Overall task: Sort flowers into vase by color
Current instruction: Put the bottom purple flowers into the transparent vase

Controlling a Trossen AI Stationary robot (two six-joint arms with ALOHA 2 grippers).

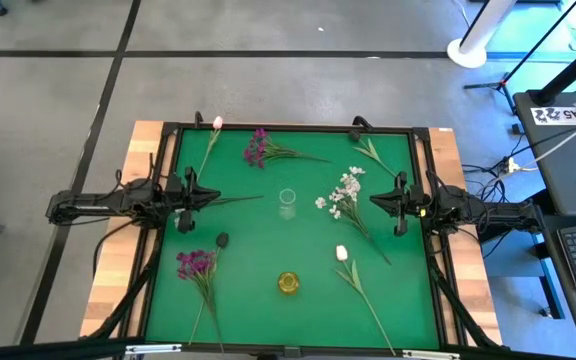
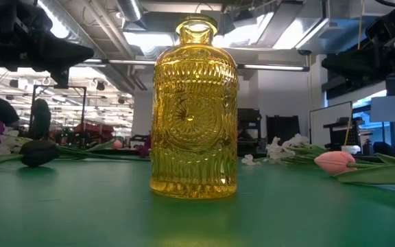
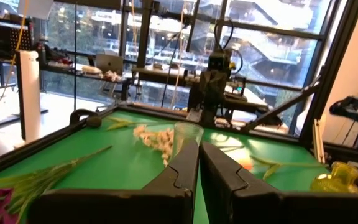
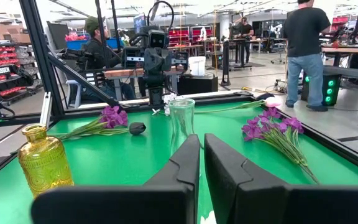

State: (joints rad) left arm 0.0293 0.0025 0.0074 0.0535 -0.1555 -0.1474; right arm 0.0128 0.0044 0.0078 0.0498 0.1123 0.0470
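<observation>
Both tools idle at bench edges, flowers loose.
Left tool (image 1: 211, 196) and right tool (image 1: 373, 199) nearly closed, empty; clear vase (image 1: 287, 201) between them, flowers (image 1: 343, 195) scattered around.

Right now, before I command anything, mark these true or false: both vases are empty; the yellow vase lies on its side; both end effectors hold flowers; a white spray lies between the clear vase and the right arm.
1. Both vases empty: true; the clear vase and yellow vase hold nothing.
2. Yellow vase on its side: false; it stands upright.
3. Both hold flowers: false; the left end effector and right end effector are shut on nothing.
4. White spray there: true.
</observation>
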